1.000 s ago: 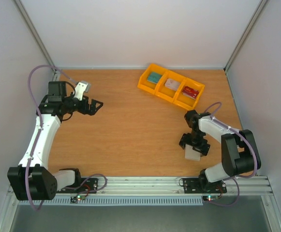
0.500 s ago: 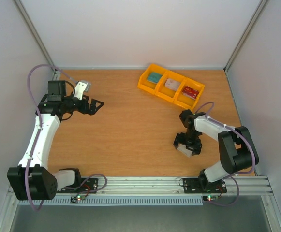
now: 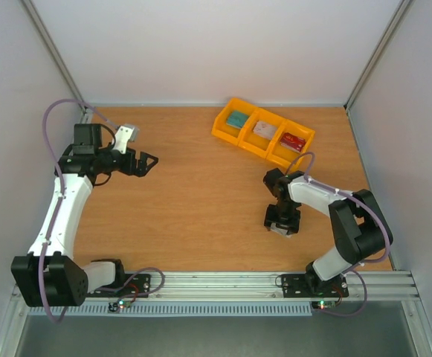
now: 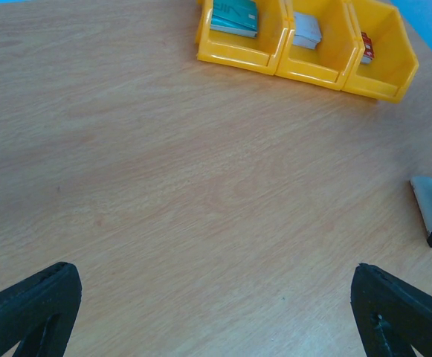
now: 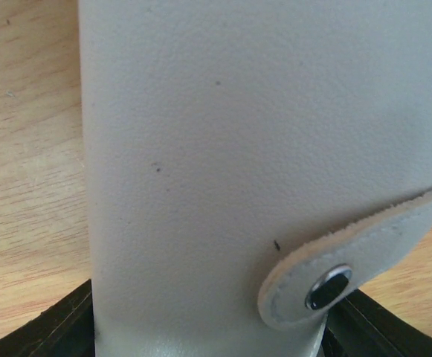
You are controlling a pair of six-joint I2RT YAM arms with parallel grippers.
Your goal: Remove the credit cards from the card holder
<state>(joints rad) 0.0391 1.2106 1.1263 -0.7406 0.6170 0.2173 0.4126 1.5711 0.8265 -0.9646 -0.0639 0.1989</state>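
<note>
The wooden table [image 3: 193, 201] carries a yellow three-compartment tray [image 3: 251, 149] towards its far edge, and everything else is placed from that tray

The left arm [image 3: 65, 204] reaches up the side of the table well away from the tray's teal end. The right arm [image 3: 333, 202] bends in on the near side of the tray, below its red end

The left gripper [image 3: 150, 163] hangs over bare wood, level with the tray and well apart from it, its jaws spread wide and holding nothing. The right gripper [image 3: 282, 223] points down at the table nearer to the arm bases than the tray is, under the tray's middle and red compartments

The card holder [image 5: 238, 149] is there, cream-white, closed, between the right gripper's fingers [image 5: 44, 327]. The fingers sit right against its two side edges and pinch it

The credit cards lie inside the tray: teal-faced ones [image 3: 236, 119] in one end compartment, pale ones [image 3: 265, 130] in the middle, red ones [image 3: 294, 141] in the other end

The holder's snap tab [image 5: 329, 287] lies flat across its face, metal stud showing
</note>
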